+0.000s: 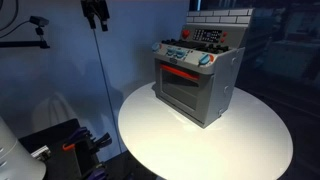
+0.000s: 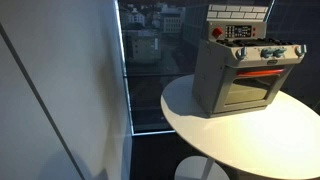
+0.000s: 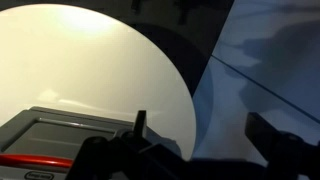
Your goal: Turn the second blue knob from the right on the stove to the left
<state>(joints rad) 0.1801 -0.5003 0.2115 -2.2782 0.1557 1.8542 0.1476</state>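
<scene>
The stove (image 1: 198, 88) is a small silver-grey toy oven with a glass door, a red handle bar and a grey brick-pattern back panel. It stands on the round white table (image 1: 160, 130), and it also shows in an exterior view (image 2: 240, 80). A row of blue knobs (image 1: 188, 56) runs along its front top edge and shows in an exterior view (image 2: 270, 53) as well. My gripper (image 1: 95, 12) hangs high above and well to the side of the stove, touching nothing. In the wrist view the gripper (image 3: 205, 135) is open and empty, and the stove's door and red handle (image 3: 45, 140) sit at the lower left.
The round table (image 2: 230, 130) extends well out in front of the stove. A window with a city view (image 2: 150, 50) is behind it. Dark equipment (image 1: 60, 145) sits low beside the table, and a camera on an arm (image 1: 38, 22) is mounted near the gripper.
</scene>
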